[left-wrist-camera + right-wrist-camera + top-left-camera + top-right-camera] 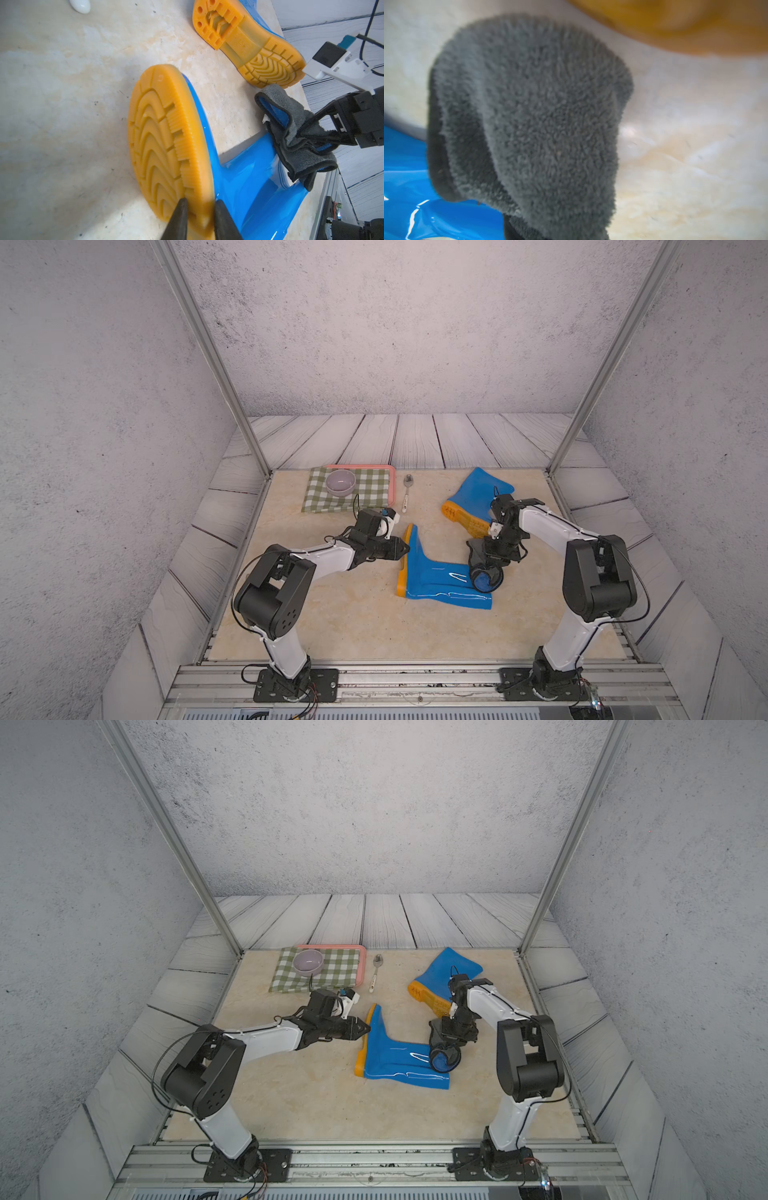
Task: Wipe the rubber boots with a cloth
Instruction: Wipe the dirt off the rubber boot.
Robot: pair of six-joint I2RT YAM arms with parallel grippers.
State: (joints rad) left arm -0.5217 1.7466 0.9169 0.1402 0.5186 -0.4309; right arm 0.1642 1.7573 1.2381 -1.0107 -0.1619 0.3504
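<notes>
Currently left fingers nip the yellow sole rim of the near boot, lying on its side mid-frame on the bench; right fingers clamp the grey cloth at its shaft top, far boot upper right.

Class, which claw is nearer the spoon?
Left. The left claw grips the sole of the near boot, just short of the spoon; the right claw, holding the cloth, sits farther away at its shaft.
</notes>
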